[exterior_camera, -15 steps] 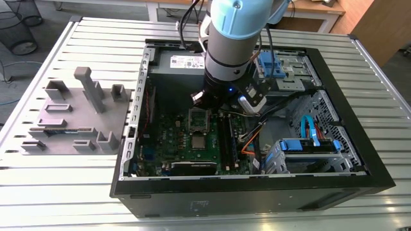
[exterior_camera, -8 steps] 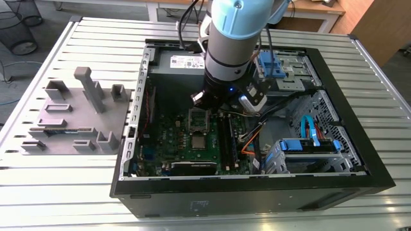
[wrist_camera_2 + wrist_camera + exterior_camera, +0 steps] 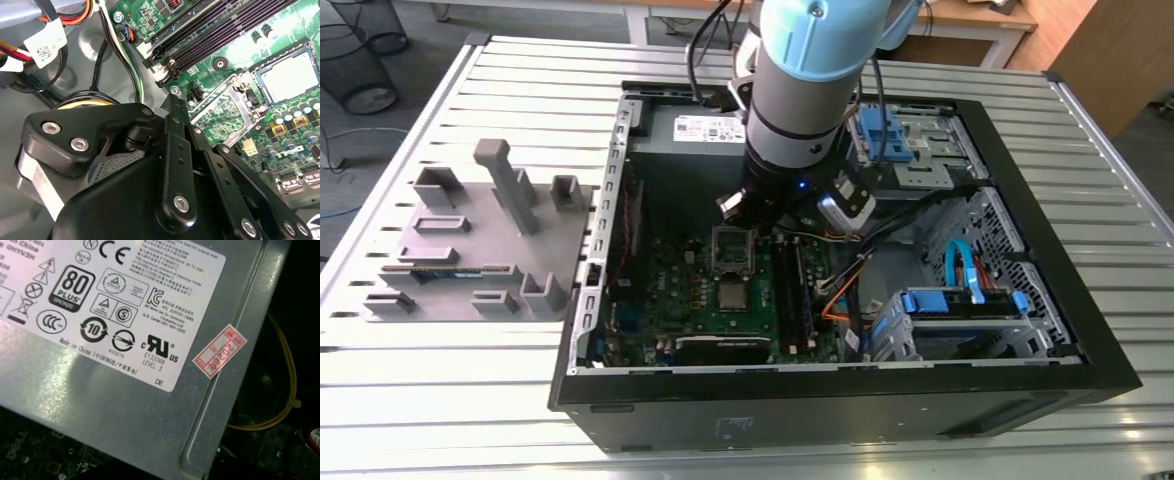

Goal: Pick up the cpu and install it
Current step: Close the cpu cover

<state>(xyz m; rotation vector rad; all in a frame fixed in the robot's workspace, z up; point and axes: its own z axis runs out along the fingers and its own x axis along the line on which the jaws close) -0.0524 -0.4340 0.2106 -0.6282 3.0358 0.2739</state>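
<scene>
One cpu [image 3: 735, 295] sits on the motherboard [image 3: 670, 285] inside one open computer case [image 3: 827, 415]. One gripper [image 3: 172, 102] hangs nearby; it holds nothing.

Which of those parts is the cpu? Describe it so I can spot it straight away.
Inside the open computer case, find the green motherboard on its floor. Near the board's middle, beside the long dark memory slots, lies the cpu: a small flat square with a plain silvery top, unlike the elongated, open-centred metal frame adjoining it.

The power supply [image 3: 125, 430] carries a white label [image 3: 125, 305] of certification marks and a red numbered sticker [image 3: 220, 351].
</scene>
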